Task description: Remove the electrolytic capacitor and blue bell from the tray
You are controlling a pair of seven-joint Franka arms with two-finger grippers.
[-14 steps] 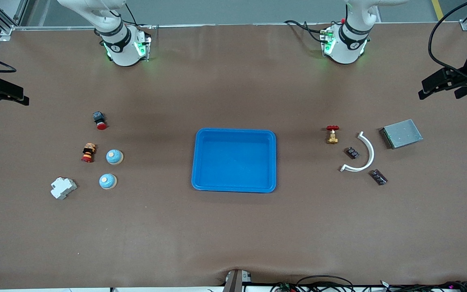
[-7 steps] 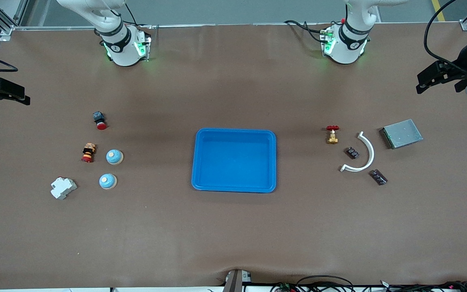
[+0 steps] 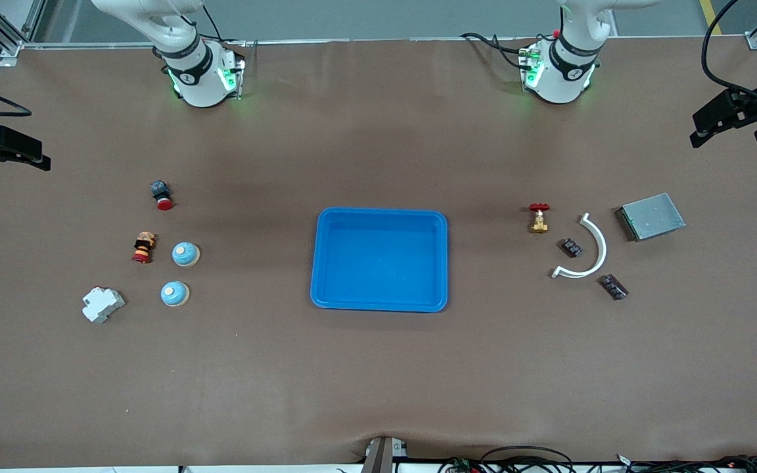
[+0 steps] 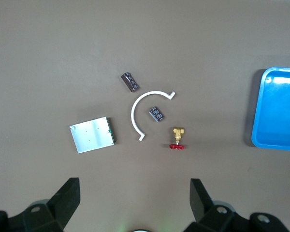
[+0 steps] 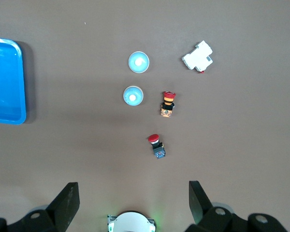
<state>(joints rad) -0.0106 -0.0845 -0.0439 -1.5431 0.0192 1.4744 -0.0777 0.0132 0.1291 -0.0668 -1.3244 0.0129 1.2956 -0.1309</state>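
Two blue dome bells with pale tops, one (image 3: 186,254) and another (image 3: 174,293), sit toward the right arm's end; they also show in the right wrist view, one (image 5: 133,95) and the other (image 5: 138,62). Two small dark capacitors, one (image 3: 572,247) and another (image 3: 614,287), lie toward the left arm's end, and show in the left wrist view (image 4: 157,114) (image 4: 130,81). A blue tray (image 3: 323,263) sits mid-table with nothing in it. My left gripper (image 3: 727,131) (image 4: 134,193) is open and empty, high over its end of the table. My right gripper (image 3: 16,164) (image 5: 134,191) is open and empty, high over its end.
A white curved strip (image 3: 598,246), a brass valve with a red handle (image 3: 539,218) and a grey metal plate (image 3: 652,216) lie by the capacitors. Two red-capped push buttons, one (image 3: 161,195) and another (image 3: 143,247), and a white breaker (image 3: 102,304) lie by the bells.
My left gripper has shifted a little toward the left arm's end of the table and the bases. My right gripper has barely moved. Nothing on the table has moved.
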